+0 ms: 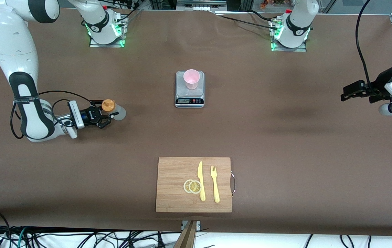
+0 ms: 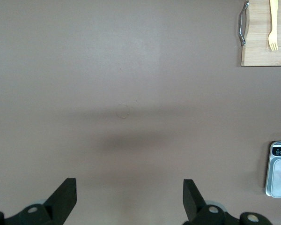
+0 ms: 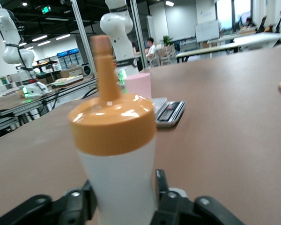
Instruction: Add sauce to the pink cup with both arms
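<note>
The sauce bottle (image 1: 113, 109), whitish with an orange nozzle cap, stands upright on the table toward the right arm's end. My right gripper (image 1: 107, 113) is low around it, fingers on both sides of its body (image 3: 117, 154), and a thin gap shows at one finger (image 3: 160, 180). The pink cup (image 1: 191, 78) sits on a small kitchen scale (image 1: 189, 100) mid-table, and in the right wrist view it (image 3: 137, 84) shows past the nozzle. My left gripper (image 1: 349, 94) waits open in the air over the left arm's end of the table, nothing between its fingers (image 2: 68, 192).
A wooden cutting board (image 1: 175, 193) lies near the table's front edge with a yellow knife (image 1: 201, 181), a yellow fork (image 1: 214, 184) and two lemon slices (image 1: 192, 186) on it. The left wrist view catches the board's handle (image 2: 243, 23) and the scale's corner (image 2: 278, 168).
</note>
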